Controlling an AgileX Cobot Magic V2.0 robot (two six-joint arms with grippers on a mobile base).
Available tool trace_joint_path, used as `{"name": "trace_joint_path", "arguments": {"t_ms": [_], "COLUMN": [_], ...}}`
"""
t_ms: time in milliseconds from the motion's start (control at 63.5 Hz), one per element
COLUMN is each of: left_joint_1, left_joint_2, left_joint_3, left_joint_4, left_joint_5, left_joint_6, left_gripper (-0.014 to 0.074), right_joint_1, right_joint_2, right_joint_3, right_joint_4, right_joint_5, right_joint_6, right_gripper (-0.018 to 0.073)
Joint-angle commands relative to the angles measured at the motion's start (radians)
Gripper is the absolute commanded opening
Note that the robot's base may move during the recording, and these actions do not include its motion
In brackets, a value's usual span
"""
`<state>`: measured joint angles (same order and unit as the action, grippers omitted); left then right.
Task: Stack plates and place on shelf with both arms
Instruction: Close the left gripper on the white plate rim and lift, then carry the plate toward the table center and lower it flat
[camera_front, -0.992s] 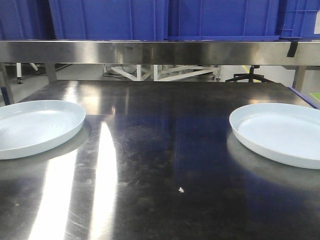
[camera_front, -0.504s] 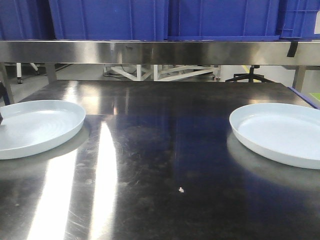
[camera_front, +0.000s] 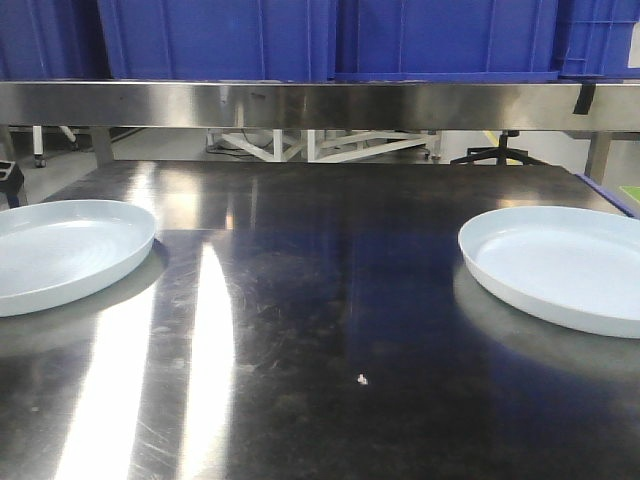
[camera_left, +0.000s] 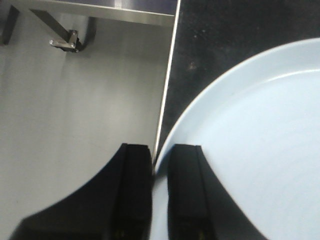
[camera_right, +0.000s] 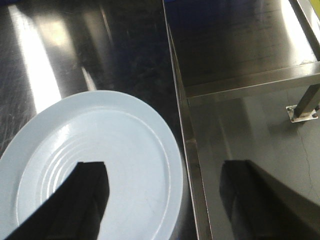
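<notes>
Left pincer: the black left gripper (camera_left: 159, 195) has its two dark fingers drawn close together astride the rim of the left plate, one inside the dish and one outside. It looks clamped on that rim.
Left plate: a round, shallow, glossy pale bluish-white plate (camera_front: 60, 255). It lies flat at the left of the dark scratched steel tabletop (camera_front: 320, 350), and its rim reaches the table's left edge.
Shelf: a brushed stainless-steel front rail (camera_front: 320, 104) runs across behind the table, with blue plastic crates (camera_front: 330, 38) standing above it. Neither plate is on it yet.
Right plate: an identical pale bluish-white round plate (camera_front: 560, 265) lies flat at the right, well apart from the left plate and near the table's right edge.
Right pincer: the black right gripper (camera_right: 162, 170) hangs above with its fingers spread wide. One finger is over the dish and the other is beyond the table edge, and it holds nothing.
Handling: the plates are probably stiff, moderately heavy and breakable. The glaze looks slick, so a pinched rim could slip or tilt.
Where to hold: the low raised rim, with one finger inside and one under the lip at the table edge. Keep each plate level and set it down gently when stacking.
</notes>
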<state>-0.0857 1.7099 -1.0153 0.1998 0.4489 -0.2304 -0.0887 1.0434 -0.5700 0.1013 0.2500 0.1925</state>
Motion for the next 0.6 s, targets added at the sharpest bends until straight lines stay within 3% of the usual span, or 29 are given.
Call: {"name": "trace_joint_path", "arguments": {"t_ms": [0, 362, 583], "left_joint_1": [-0.021, -0.188, -0.341], "left_joint_2": [-0.059, -0.17, -0.155], "left_joint_3": [-0.054, -0.204, -0.223], "left_joint_4": [-0.032, -0.102, -0.165], "left_joint_5": [0.014, 0.084, -0.005], "left_joint_6": [-0.008, -0.008, -0.008], "left_gripper": [0.0107, 0.0104, 0.0104], "right_joint_1": [-0.001, -0.001, -0.001], "right_joint_2": [-0.008, -0.008, -0.008], "right_joint_3": [-0.037, -0.037, -0.037], "right_joint_4": [-0.008, -0.008, -0.008], "right_joint_5": [-0.084, -0.081, -0.075], "right_joint_6": [-0.009, -0.009, -0.009], "right_gripper": [0.0571, 0.0571, 0.0571]}}
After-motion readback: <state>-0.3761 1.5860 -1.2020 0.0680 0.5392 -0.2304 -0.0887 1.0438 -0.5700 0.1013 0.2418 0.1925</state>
